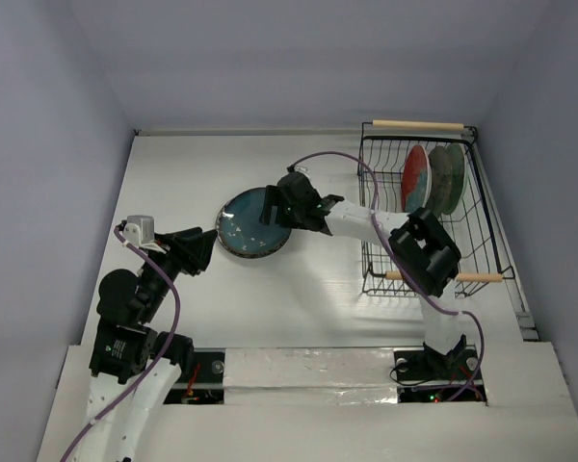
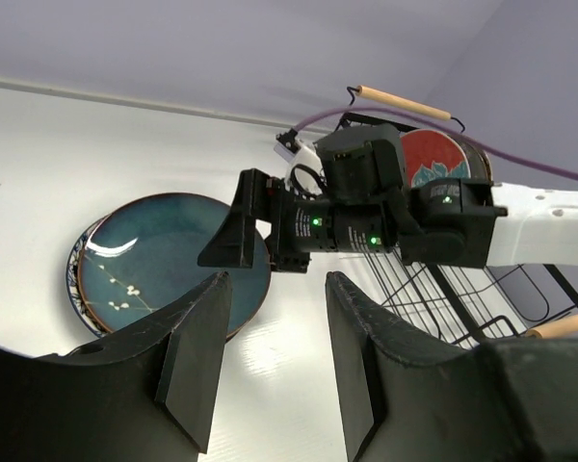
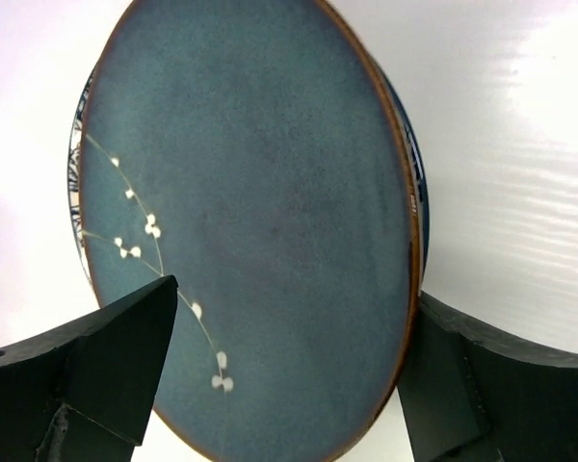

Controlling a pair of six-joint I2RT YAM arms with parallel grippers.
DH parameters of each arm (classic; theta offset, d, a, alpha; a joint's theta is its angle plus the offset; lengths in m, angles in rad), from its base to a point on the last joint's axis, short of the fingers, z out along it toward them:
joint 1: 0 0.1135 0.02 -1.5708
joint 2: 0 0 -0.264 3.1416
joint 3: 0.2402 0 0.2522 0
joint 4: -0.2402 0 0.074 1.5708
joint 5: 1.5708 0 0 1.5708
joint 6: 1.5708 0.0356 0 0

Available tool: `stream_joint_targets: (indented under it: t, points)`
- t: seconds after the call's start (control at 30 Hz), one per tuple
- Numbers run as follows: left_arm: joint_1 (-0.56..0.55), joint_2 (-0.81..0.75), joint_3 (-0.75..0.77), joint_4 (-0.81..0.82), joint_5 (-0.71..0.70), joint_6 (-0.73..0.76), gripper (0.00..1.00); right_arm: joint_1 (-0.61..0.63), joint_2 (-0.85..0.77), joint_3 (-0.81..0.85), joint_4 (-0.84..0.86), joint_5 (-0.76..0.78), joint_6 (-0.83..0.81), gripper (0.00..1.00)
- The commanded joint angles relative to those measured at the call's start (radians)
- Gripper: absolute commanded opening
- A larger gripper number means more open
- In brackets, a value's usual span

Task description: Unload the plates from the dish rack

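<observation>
The dark teal plate (image 1: 250,226) lies flat on the white-blue floral plate (image 3: 78,164) at mid-table; it also shows in the left wrist view (image 2: 164,245) and the right wrist view (image 3: 260,192). My right gripper (image 1: 275,207) is open, its jaws wide apart over the teal plate's right rim (image 3: 294,294). My left gripper (image 1: 202,252) is open and empty just left of the stack (image 2: 276,289). The dish rack (image 1: 380,279) at the right holds the red-and-teal plate (image 1: 416,178) and the grey-brown plate (image 1: 449,176), both upright.
The rack's wooden handles sit at its far edge (image 1: 418,124) and near edge (image 1: 479,277). My right arm (image 1: 366,223) reaches from the rack side across to the stack. Grey walls close in the table at the left, back and right.
</observation>
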Motion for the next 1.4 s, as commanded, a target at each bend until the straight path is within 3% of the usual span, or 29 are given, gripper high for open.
stream_joint_targets:
  t: [0.0, 0.37, 0.53, 0.6, 0.73, 0.77, 0.83, 0.87, 0.9, 1.07, 1.23, 1.33, 1.37]
  points:
    - [0.003, -0.008, 0.007, 0.04, 0.01, 0.0, 0.41, 0.021, 0.022, 0.112, -0.141, 0.118, -0.114, 0.9]
    - [0.013, -0.008, 0.007, 0.042, 0.01, 0.0, 0.41, 0.053, 0.01, 0.155, -0.274, 0.226, -0.197, 0.99]
    - [0.013, -0.008, 0.007, 0.042, 0.012, 0.0, 0.41, 0.063, -0.04, 0.146, -0.29, 0.274, -0.203, 0.98]
    - [0.013, -0.006, 0.007, 0.042, 0.013, 0.0, 0.41, 0.063, -0.13, 0.1, -0.256, 0.287, -0.211, 0.93]
    - [0.013, -0.005, 0.007, 0.042, 0.012, 0.0, 0.41, 0.063, -0.333, 0.025, -0.187, 0.31, -0.255, 0.7]
    - [0.013, -0.005, 0.007, 0.042, 0.013, 0.0, 0.41, 0.063, -0.37, 0.017, -0.19, 0.366, -0.278, 0.43]
    - [0.013, -0.005, 0.007, 0.042, 0.013, 0.002, 0.41, 0.063, -0.472, 0.012, -0.216, 0.441, -0.296, 0.22]
    - [0.013, -0.008, 0.007, 0.042, 0.015, 0.0, 0.41, 0.031, -0.503, 0.014, -0.257, 0.509, -0.31, 0.06]
    - [0.013, -0.008, 0.007, 0.042, 0.015, 0.002, 0.39, 0.009, -0.534, 0.011, -0.276, 0.538, -0.313, 0.02]
    - [0.013, -0.02, 0.009, 0.039, 0.009, 0.0, 0.24, -0.21, -0.742, -0.08, -0.317, 0.568, -0.326, 0.0]
    - [0.013, -0.032, 0.012, 0.034, -0.002, 0.002, 0.13, -0.405, -0.803, -0.127, -0.371, 0.684, -0.343, 0.0]
    - [0.002, -0.034, 0.01, 0.036, -0.002, 0.0, 0.11, -0.511, -0.807, -0.149, -0.371, 0.67, -0.355, 0.12]
    - [0.002, -0.035, 0.01, 0.034, -0.007, 0.0, 0.11, -0.535, -0.804, -0.158, -0.345, 0.626, -0.373, 0.25]
